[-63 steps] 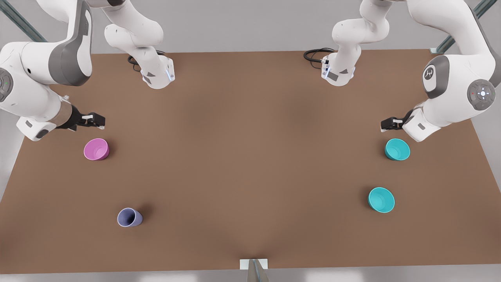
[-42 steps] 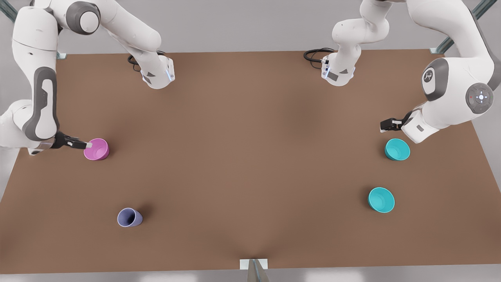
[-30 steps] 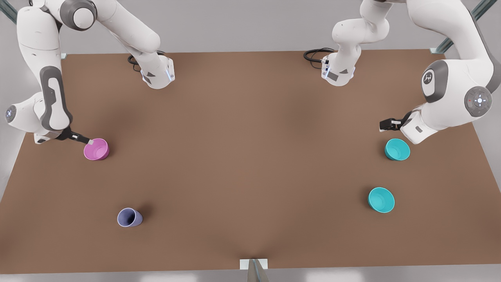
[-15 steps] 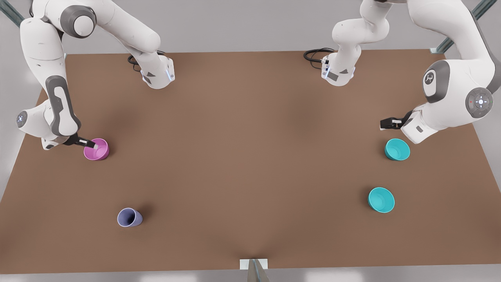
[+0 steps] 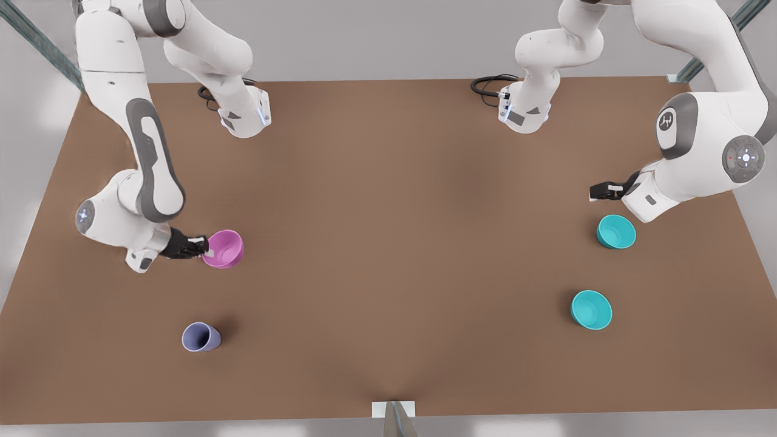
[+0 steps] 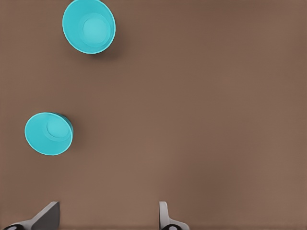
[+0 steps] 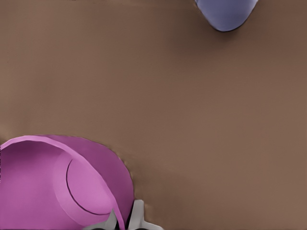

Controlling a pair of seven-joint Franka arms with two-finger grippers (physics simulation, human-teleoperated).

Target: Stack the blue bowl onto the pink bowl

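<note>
Right wrist view: tool [image 7: 125,218] pinching pink bowl [image 7: 57,184] rim

smooth matt plastic pink bowl [image 5: 223,249] (teal bowls [image 5: 616,231] likewise); matt brown table [image 5: 388,255].

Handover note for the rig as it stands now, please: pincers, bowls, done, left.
Right pincer: shut on the pink bowl, pinching its rim, at the front view's left.
Left pincer: open, waiting beside the farther blue bowl, at the front view's right.
The nearer blue bowl and the purple cup stand apart on the table.
Done: pink bowl gripped.
Left: grasp one blue bowl and set it in the pink one.
</note>
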